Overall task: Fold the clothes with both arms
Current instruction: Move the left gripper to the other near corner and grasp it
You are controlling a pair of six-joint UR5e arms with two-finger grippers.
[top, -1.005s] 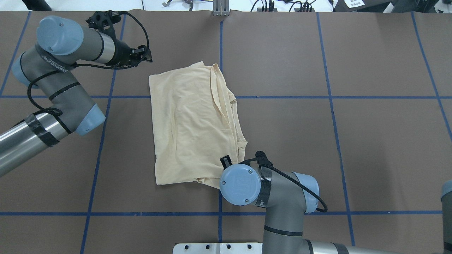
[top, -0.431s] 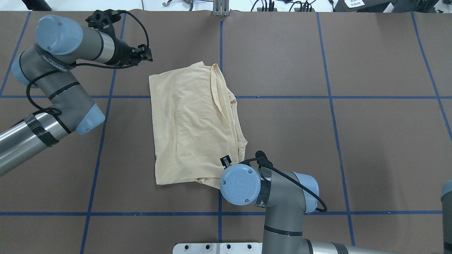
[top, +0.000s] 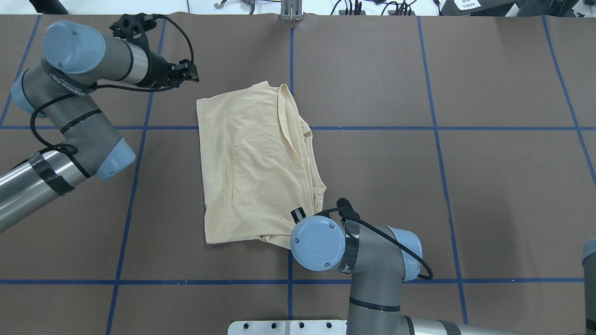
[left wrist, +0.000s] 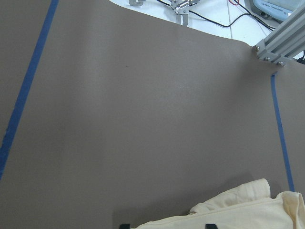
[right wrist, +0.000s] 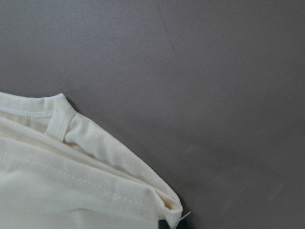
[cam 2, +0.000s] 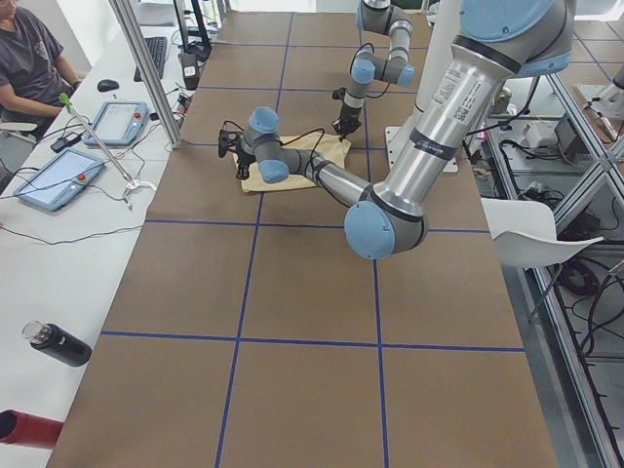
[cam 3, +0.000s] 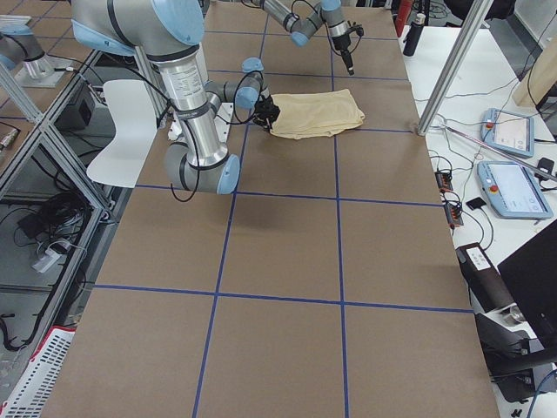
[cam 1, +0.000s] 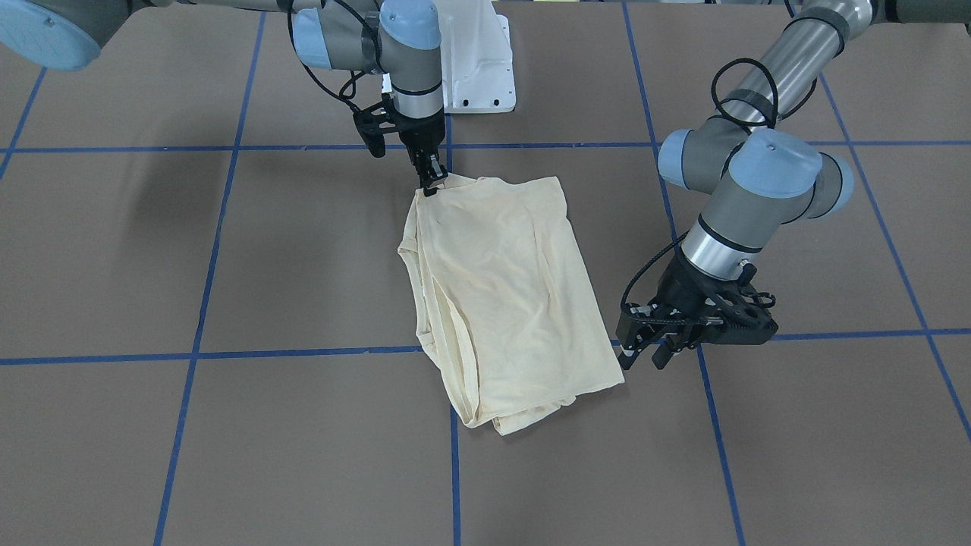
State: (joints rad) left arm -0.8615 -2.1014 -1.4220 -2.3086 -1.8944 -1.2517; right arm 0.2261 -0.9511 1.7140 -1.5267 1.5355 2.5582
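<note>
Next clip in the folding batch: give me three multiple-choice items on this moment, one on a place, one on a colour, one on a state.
1. Where is the left gripper relative to the shirt?
A) on the middle of it
B) beside it, off the cloth
C) underneath it

2. What colour is the shirt?
A) navy
B) red
C) pale cream-yellow

3. How do the left gripper's jaws stand?
A) open, holding nothing
B) shut on a sleeve
C) shut on the hem

Answers:
1 B: the front-facing view shows it over bare table, next to the shirt's edge.
2 C: the cloth looks cream-yellow in every view.
3 A: in the front-facing view the fingers are apart, with nothing between them.
</note>
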